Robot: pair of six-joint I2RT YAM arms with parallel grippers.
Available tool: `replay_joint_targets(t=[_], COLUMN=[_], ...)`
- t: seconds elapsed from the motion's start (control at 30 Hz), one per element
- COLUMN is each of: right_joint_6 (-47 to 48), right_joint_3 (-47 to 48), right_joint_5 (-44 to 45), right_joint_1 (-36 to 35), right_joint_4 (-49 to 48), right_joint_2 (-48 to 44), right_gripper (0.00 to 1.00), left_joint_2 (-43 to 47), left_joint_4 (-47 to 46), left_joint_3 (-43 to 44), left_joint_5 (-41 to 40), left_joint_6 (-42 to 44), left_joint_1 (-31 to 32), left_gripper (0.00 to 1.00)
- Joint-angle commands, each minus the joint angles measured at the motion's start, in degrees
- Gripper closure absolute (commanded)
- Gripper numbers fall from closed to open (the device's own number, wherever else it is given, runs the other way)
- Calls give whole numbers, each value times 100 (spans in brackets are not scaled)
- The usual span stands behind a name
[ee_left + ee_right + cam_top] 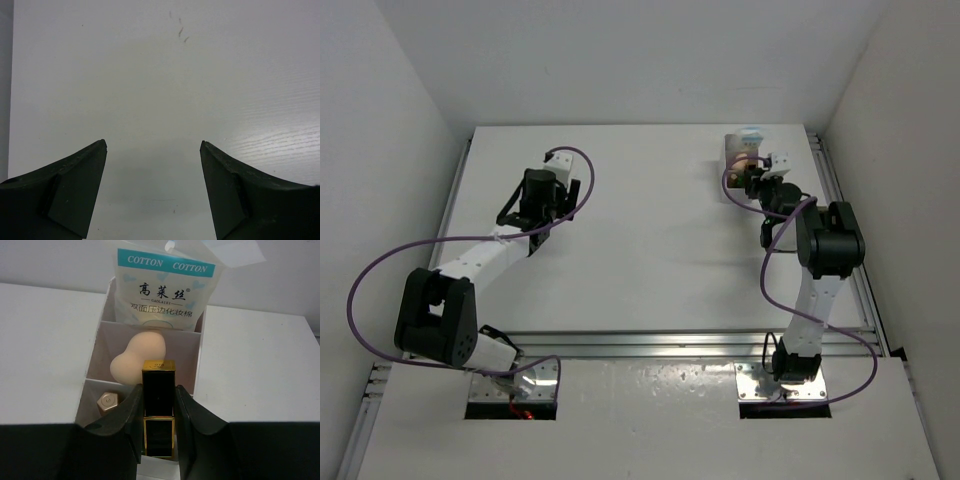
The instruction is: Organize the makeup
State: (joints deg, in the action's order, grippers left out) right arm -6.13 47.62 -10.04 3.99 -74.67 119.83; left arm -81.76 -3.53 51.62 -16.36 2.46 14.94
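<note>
My right gripper (158, 389) had the dark stick (159, 371) pinched over the near slot of the tray (98, 340), prob to drop it by the lipstick (106, 401). Left gripper (153, 145) open, empty.

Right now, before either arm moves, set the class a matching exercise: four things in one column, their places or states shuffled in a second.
Things:
1. cotton packet
2. peach sponge
3. black-and-gold stick
4. left gripper

Places or states:
A. open above the table
B. middle compartment of the tray
C. clamped in the right gripper
D. far compartment of the tray

Pairs: 1-D, 2-B, 3-C, 4-A
</note>
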Motion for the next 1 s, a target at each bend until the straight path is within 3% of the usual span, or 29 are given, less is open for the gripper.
replay_joint_targets(t=[0.0,0.03,0.1,0.3,0.6,0.7,0.73,0.83,0.87,0.93,0.97], right_joint_6=[24,7,-63,76,314,560,882,650,335,-401,-528], right_joint_3=[195,178,152,-68,-620,-1041,-1131,-1360,-1317,-1045,-983], right_joint_5=[-6,-6,-33,107,931,1853,2301,3304,3411,3641,3641], right_joint_1=[-21,-21,-65,-170,-355,-724,-881,-1040,-1032,-953,-918], right_joint_4=[-777,-759,-759,-768,-637,284,826,2681,4374,5502,6865], right_joint_2=[128,120,59,-249,-1196,-1950,-2111,-2911,-3261,-3755,-3817], right_gripper=[99,95,73,46,32,21,18,13,9,3,0], left_joint_2=[19,19,19,19,248,414,511,721,775,932,933], left_joint_4=[-78,-78,-78,-78,-78,-130,-130,-130,-130,-130,-130], left_joint_3=[209,209,209,209,103,-28,-29,-161,-239,-310,-397], left_joint_5=[106,107,107,221,335,388,388,449,449,502,502], left_joint_6=[9,9,9,9,9,9,9,9,9,9,9], left_joint_1=[9,9,9,9,9,9,9,9,9,9,9], left_gripper=[19,19,19,19,19,19,19,19,19,19,19])
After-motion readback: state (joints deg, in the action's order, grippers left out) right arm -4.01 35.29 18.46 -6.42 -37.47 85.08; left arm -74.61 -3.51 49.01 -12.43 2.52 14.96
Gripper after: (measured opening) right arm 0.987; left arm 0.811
